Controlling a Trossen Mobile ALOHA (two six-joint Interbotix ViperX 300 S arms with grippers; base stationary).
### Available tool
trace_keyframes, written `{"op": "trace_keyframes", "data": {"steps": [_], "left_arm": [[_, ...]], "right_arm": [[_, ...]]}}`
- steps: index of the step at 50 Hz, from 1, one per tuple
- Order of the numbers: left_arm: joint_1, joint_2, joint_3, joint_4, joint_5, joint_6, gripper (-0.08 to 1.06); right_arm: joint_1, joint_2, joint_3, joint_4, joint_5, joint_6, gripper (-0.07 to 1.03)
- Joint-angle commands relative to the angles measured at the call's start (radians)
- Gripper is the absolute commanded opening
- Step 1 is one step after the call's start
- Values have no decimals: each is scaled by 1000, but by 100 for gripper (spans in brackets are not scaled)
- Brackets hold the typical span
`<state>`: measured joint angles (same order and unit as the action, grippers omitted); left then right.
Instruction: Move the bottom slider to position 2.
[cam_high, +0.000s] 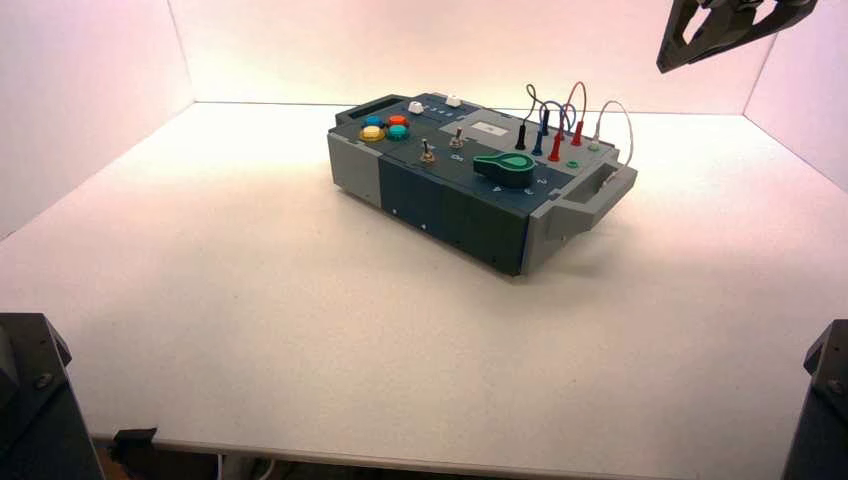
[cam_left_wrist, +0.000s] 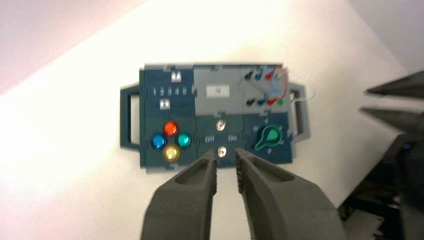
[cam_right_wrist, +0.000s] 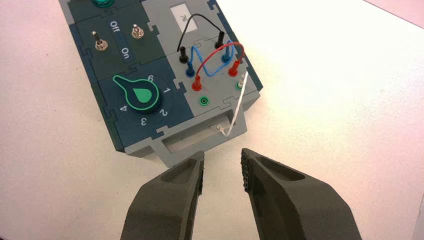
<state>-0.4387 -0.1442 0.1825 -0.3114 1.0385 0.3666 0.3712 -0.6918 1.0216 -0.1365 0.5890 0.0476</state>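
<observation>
Bottom slider (cam_left_wrist: 164, 104) at the left end of the box (cam_high: 455, 205), on the button side of the number row (cam_left_wrist: 169, 91). The white knob stands by the 2, perhaps a little toward the 3; whether it sits exactly on the mark cannot be told. Top slider (cam_left_wrist: 176, 76), its twin, lies on the far side of the same row, toward the box's far edge, and is no part of the task.

The setting thus appears at or close to the one asked for. The approach and the push would then be complete, with at most a slight correction toward the 2 left to make; this is a judgement from the knob's place beside the numbers.

Nearer the box's front edge lie the coloured buttons (cam_left_wrist: 171, 141); toward its right end, the toggles (cam_left_wrist: 221, 125) and the green knob (cam_left_wrist: 273, 135), none of them called for.

Left gripper (cam_left_wrist: 227, 154), the working tool, hangs above the box toward its front side, clear of the slider. Its fingers are spread with a gap between them and pinch nothing. Right gripper (cam_right_wrist: 223, 152) waits off the box's right end, fingers apart and empty. Any correction would need the left gripper lowered to the slider; otherwise only its withdrawal is left
</observation>
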Motion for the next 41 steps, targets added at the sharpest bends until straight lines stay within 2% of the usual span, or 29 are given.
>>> {"op": "trace_keyframes", "data": {"steps": [1, 7, 22, 31, 41], "left_arm": [[15, -92, 173, 2, -118, 6, 40], [26, -107, 275, 6, -176, 14, 41], [31, -109, 380, 14, -267, 17, 41], [37, -106, 405, 28, -287, 20, 41], [37, -81, 407, 25, -293, 18, 41]], "right_arm": [[-2, -3, -15, 5, -11, 0, 41], [-2, -3, -14, 6, -12, 0, 41], [8, 0, -11, 11, -15, 0, 41], [6, 3, -8, 11, -20, 0, 41], [6, 3, -8, 11, -20, -2, 41]]}}
